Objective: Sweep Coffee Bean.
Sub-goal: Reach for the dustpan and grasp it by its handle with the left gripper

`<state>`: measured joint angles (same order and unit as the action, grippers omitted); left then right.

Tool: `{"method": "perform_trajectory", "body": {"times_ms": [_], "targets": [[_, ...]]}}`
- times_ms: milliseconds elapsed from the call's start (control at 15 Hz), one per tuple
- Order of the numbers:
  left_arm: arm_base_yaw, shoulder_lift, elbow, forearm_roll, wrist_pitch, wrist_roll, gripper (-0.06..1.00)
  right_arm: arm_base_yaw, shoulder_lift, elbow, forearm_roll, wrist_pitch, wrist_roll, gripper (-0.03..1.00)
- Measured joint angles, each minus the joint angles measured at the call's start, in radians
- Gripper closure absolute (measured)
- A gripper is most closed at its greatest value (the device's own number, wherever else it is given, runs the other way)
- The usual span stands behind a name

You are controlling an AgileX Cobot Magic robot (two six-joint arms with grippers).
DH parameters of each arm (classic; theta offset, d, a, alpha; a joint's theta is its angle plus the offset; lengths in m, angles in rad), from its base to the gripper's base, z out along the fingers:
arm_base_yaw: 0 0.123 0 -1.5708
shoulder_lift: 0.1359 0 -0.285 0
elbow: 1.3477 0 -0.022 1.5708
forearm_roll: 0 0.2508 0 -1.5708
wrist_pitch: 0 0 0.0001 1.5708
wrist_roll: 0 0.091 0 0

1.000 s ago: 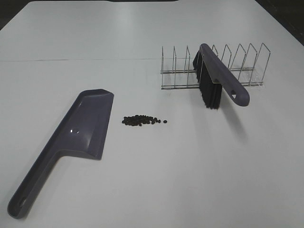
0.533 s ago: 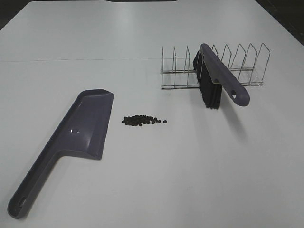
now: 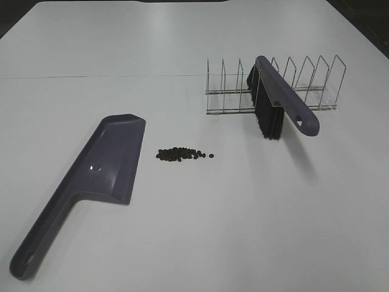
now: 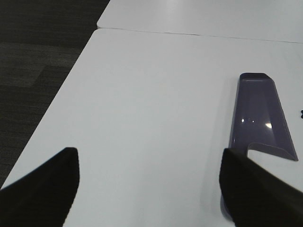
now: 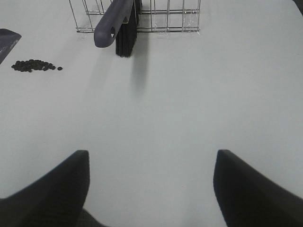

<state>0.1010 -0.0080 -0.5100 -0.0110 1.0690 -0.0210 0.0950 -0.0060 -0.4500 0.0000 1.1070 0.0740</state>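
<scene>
We had 3 views. The high camera looked down from the near side over the whole bench [image 3: 194, 231]. The left wrist camera sat well up behind the left tool [image 4: 147, 151], facing along the bench toward the dustpan [image 4: 258, 113]. The right wrist camera looked past the right tool [image 5: 151, 152] to the coffee bean [image 5: 33, 65], brush [image 5: 125, 40] and rack [image 5: 168, 21]. All of these showed in the high view too.

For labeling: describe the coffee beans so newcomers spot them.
On the white table, find the purple dustpan at left and the wire rack at right. Between them, nearer the dustpan, lie the coffee beans: a cluster of tiny dark ovals, far smaller than anything else.
</scene>
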Motion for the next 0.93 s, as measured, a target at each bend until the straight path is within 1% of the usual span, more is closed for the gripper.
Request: {"method": "perform_trajectory", "body": {"times_ms": [933], "targets": [[0.0,0.0,0.0,0.0,0.0,0.0,0.2,0.0,0.0,0.0,0.0,0.0,0.0,0.33]]}}
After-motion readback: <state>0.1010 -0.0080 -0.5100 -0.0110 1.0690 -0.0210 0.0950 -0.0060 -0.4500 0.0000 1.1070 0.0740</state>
